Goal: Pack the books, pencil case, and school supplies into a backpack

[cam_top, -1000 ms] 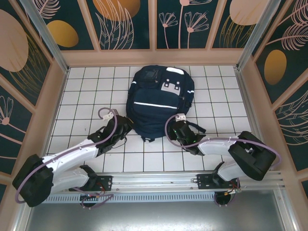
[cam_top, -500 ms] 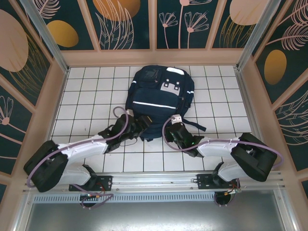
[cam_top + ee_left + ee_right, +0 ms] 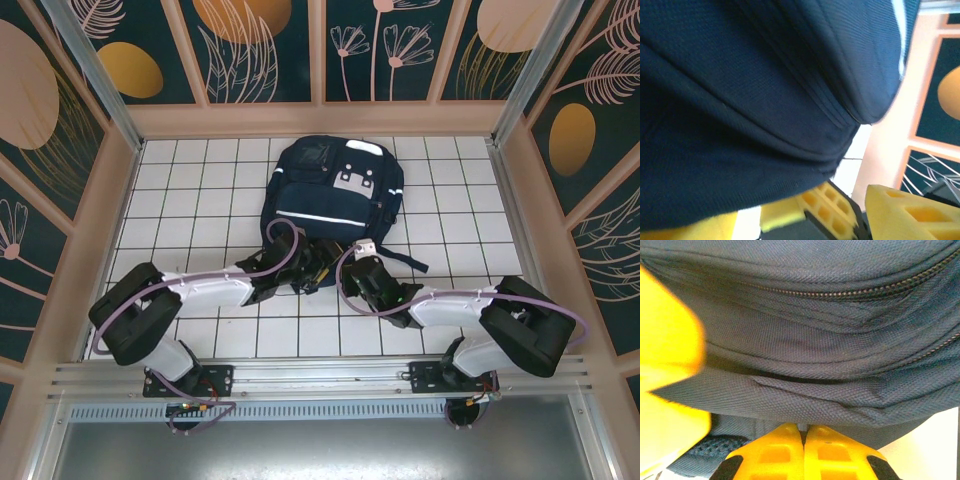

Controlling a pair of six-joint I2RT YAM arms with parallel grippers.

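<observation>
- Since the earlier frames, the left arm has been swung inward. The left gripper (image 3: 314, 266) has been carried along the near hem of the backpack (image 3: 335, 200) until it lies just beside the right gripper (image 3: 802, 434).
- Hardly any shift is seen in the right arm, and the backpack has been left where it lay.
- The backpack is laid flat on the white tiled tabletop (image 3: 180, 200). Its top is close to the middle of the far edge and its bottom hem reaches about the centre.
- A dark strap (image 3: 405, 258) is seen trailing from the hem toward the right edge.
- In the left wrist view, the left gripper's yellow fingers (image 3: 910, 212) are seen set apart beneath the navy fabric, and nothing clamped between them can be made out.
- In the right wrist view, the right gripper's yellow fingers (image 3: 840, 452) are pressed together with only a thin slit between them. The fabric's hem lies at their tips, but whether any of it is pinched cannot be told.
</observation>
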